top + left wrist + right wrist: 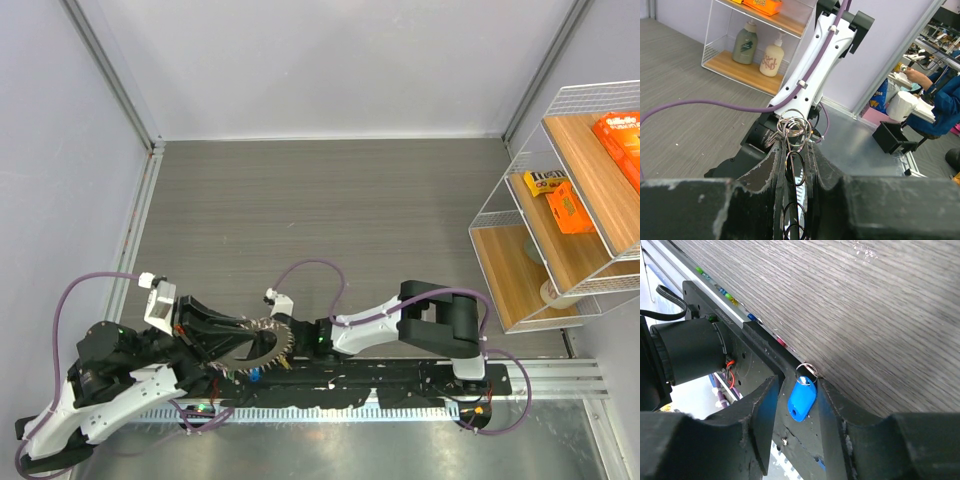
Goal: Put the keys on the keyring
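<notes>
The keyring [258, 347] hangs on edge over the counter's [330, 220] near edge, clenched in the left end effector [792, 162]. Just nearside of the keyring, the released right end effector [797, 385] straddles the blue key [802, 396], whose long axis runs along its fingers.

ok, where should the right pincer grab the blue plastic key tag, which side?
Pinch the blue plastic key tag across its two long edges, mid-body, at a slant from above, where the right pincer straddles it. It seems to lie flat on the black base plate, small silver ring at the far end.
</notes>
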Action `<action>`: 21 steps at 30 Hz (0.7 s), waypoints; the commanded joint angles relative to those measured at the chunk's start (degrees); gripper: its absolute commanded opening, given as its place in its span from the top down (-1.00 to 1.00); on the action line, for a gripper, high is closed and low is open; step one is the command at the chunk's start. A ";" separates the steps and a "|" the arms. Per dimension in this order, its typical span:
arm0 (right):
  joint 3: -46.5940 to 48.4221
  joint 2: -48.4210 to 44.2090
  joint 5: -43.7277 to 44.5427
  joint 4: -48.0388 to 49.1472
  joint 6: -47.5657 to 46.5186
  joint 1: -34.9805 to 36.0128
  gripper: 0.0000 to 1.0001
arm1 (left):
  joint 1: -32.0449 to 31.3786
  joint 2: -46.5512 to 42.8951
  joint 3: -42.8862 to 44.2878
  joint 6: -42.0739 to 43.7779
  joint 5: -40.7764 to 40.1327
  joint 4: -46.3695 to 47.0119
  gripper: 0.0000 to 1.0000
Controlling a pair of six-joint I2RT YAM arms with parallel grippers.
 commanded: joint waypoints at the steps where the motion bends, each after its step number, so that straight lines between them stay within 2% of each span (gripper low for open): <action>1: 0.33 4.53 5.57 -6.19 -3.33 -0.99 0.21 | 0.13 -17.10 1.09 0.47 -0.47 2.23 1.00; 6: -0.01 5.15 4.78 -5.15 -4.30 -0.99 0.66 | 0.22 -17.10 1.09 0.56 -0.65 2.49 1.00; 7: -0.10 5.15 4.43 -4.97 -4.47 -0.99 0.87 | 0.22 -17.10 1.17 0.56 -0.73 2.41 1.00; 10: -2.38 3.75 4.08 -2.52 -5.18 -0.99 0.89 | 0.13 -17.10 1.35 0.47 -0.91 2.40 1.00; 14: -8.34 -2.58 6.19 1.96 -6.58 -0.90 0.89 | 0.22 -17.10 1.70 0.47 -1.26 2.14 1.00; 18: -15.37 -13.47 9.52 3.91 -8.25 -0.90 0.89 | 0.22 -17.10 2.05 0.73 -1.52 1.88 1.00; 21: -19.26 -23.39 13.55 0.94 -9.39 -0.90 0.89 | 0.13 -17.10 1.88 0.91 -1.88 1.79 1.00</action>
